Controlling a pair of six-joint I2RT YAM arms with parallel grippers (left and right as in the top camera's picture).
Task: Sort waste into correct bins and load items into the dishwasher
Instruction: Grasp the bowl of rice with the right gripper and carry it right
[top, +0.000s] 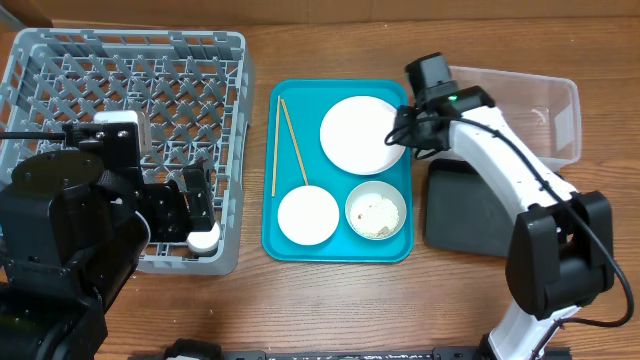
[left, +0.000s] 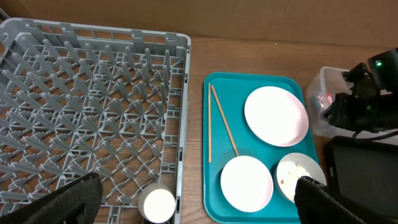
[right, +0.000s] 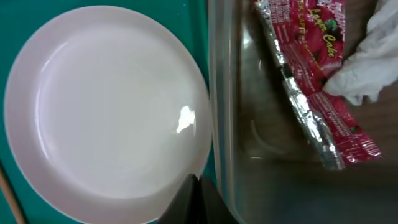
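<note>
right fingers (right: 212, 208) closed at plate (right: 106, 112) rim.

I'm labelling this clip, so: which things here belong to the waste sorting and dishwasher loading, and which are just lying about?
Job in hand: plate, white bowl, bowl of food grains, chopsticks, red wrapper, napkin, clear tub, black tray, dish rack.
Just lying about: teal tray under the dishes, white cup in the rack.

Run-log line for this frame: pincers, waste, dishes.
left pincer: open, over dish rack | right pincer: shut at plate rim | red wrapper, napkin: in clear tub | chopsticks, white bowl, bowl of scraps: on teal tray
</note>
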